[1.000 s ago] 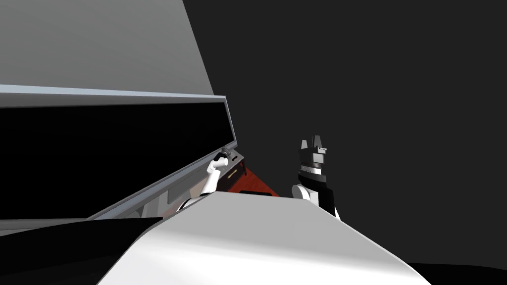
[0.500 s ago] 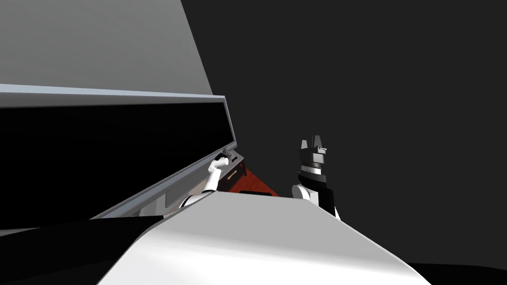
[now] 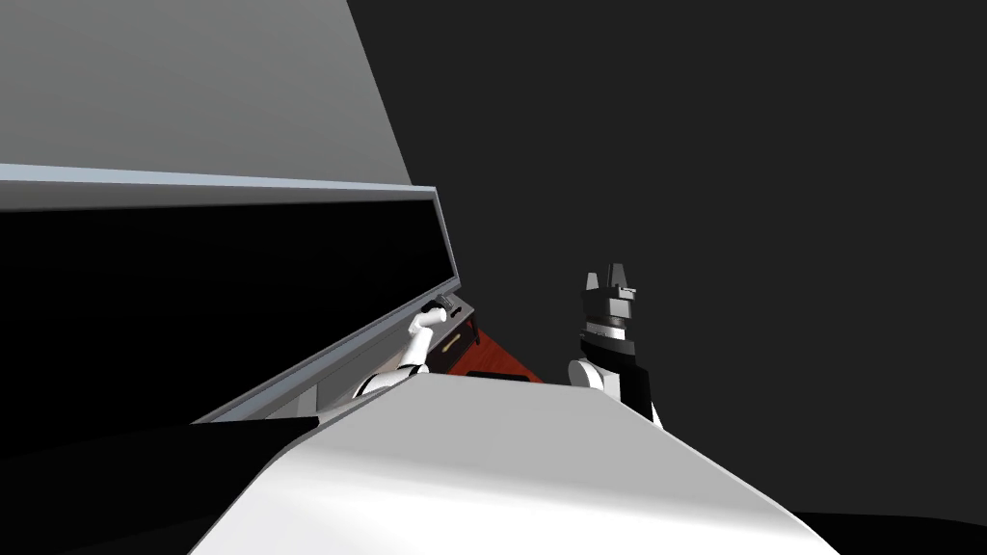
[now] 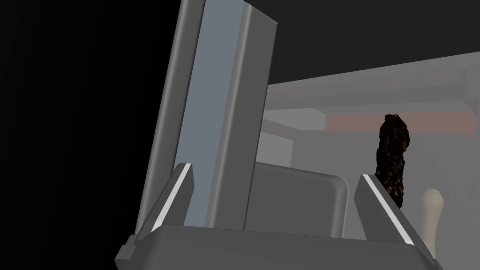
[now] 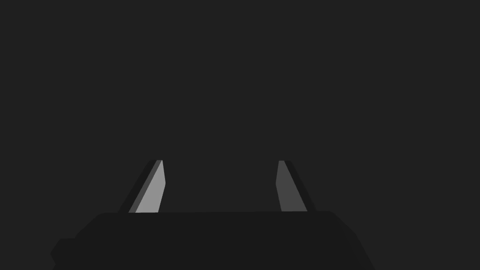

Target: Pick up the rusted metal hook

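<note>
Left gripper (image 4: 274, 171), open and empty, is nearer: the hook (image 4: 393, 154) stands upright just beyond one finger (image 4: 384, 208), outside the gap.

The hook (image 4: 393, 157) stands beyond the left gripper (image 4: 275, 169), at one o'clock from it and just outside one finger, with a peg-like thing (image 4: 431, 206) just beside the hook and a frame post (image 4: 211, 117) at eleven o'clock. In the head view the right gripper (image 3: 612, 277) sits at three o'clock from the left, well apart; a drawer unit (image 3: 466, 345) lies at five o'clock, near.
</note>
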